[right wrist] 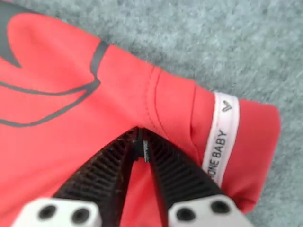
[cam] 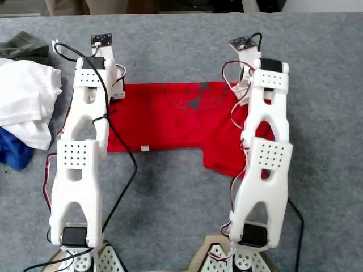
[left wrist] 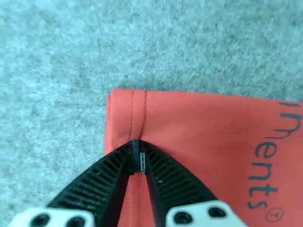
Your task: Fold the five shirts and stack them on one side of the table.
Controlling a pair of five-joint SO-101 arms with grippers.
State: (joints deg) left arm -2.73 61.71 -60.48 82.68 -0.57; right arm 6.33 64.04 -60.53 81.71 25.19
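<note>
Bright, even overhead light; soft shadows.

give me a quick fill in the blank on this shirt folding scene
The shirt held by the left tool and right tool is ___.
The table's surface is ___.
In the high view, the white shirt lies near the table's ___ edge.
Missing: red; grey; left.

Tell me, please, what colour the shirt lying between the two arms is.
The shirt is red, with a dark graphic; the high view shows it best.
</note>
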